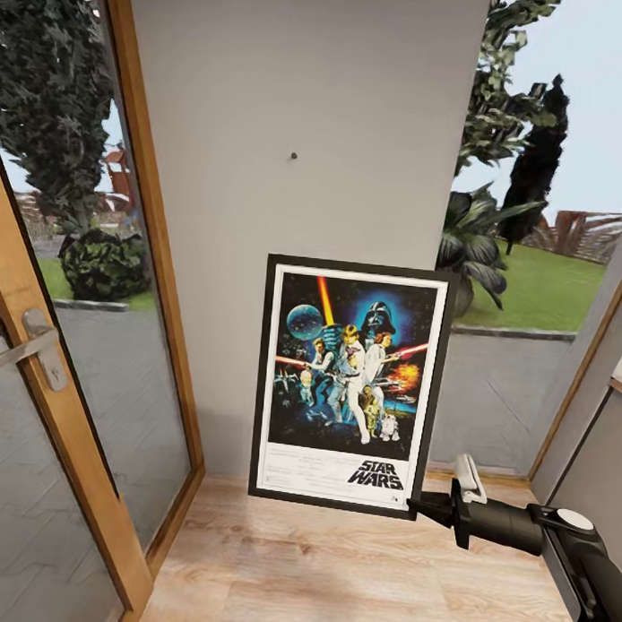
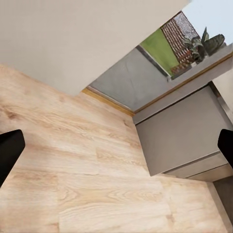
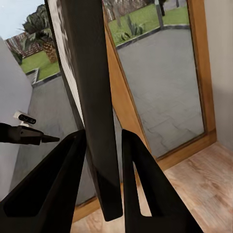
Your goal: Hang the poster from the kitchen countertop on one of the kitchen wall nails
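Right gripper (image 1: 423, 505) clamps lower right corner of upright black-framed Star Wars poster (image 1: 349, 384); tiny dark wall nail (image 1: 293, 155) sits above it, slightly to left. Left gripper (image 2: 116, 145) is wide, empty.

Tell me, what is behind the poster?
Behind the poster, held by the right claw at its lower corner, is the pale grey wall; its nail is higher. The wall's lower part is covered.

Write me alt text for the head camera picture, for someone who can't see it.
The right gripper holds a framed Star Wars poster by its lower right corner, upright and slightly tilted, in front of a pale grey wall. A small dark nail sticks out of the wall above the poster. Wood-framed glass panels flank the wall above a light wood floor.
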`<state>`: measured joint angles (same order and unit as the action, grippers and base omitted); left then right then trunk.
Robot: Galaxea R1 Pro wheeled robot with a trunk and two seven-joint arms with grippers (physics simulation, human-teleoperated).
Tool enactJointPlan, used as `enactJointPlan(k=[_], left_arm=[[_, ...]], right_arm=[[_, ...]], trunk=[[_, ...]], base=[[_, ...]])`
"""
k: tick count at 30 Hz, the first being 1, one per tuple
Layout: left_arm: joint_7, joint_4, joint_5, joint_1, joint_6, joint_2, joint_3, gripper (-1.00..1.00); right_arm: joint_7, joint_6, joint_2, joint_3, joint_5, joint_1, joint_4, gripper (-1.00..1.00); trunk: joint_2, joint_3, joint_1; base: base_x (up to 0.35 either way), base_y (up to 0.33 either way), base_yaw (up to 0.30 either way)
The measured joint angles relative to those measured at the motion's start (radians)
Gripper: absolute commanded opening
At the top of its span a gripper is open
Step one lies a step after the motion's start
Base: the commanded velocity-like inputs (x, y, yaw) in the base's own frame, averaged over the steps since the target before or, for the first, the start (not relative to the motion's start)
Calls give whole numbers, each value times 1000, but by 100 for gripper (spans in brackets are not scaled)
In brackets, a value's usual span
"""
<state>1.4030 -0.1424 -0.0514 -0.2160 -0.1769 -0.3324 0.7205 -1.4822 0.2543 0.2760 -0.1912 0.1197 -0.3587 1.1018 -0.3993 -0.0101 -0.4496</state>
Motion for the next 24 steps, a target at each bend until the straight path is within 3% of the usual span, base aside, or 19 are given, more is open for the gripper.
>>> enactJointPlan(k=[8, 9, 11, 13, 14, 21, 24], left_arm=[[-8, 1, 1, 0, 0, 14, 0, 100], [-53, 2, 1, 0, 0, 19, 0, 100], [-63, 2, 0, 0, -1, 20, 0, 100], [-69, 2, 0, 0, -1, 21, 0, 100], [-71, 1, 0, 0, -1, 21, 1, 100], [-72, 1, 0, 0, -2, 21, 0, 100], [-72, 1, 0, 0, -2, 21, 1, 100]], right_arm=[[0, 5, 0, 4, 2, -1, 9, -100], [2, 15, -11, 6, 3, -16, 48, -100], [2, 38, -21, 7, 2, -32, 91, -100], [2, 95, -27, 7, 2, -63, 124, -100], [2, 159, -32, 7, 2, -124, 143, -100], [2, 239, -58, 9, -4, -239, 148, -100], [26, 283, -78, 44, -8, -298, 149, -100]], trunk=[[0, 0, 0], [0, 0, 0], [0, 0, 0], [0, 0, 0], [0, 0, 0], [0, 0, 0], [0, 0, 0]], base=[[1, 2, 0], [0, 0, 0], [0, 0, 0], [0, 0, 0], [0, 0, 0], [0, 0, 0], [0, 0, 0]])
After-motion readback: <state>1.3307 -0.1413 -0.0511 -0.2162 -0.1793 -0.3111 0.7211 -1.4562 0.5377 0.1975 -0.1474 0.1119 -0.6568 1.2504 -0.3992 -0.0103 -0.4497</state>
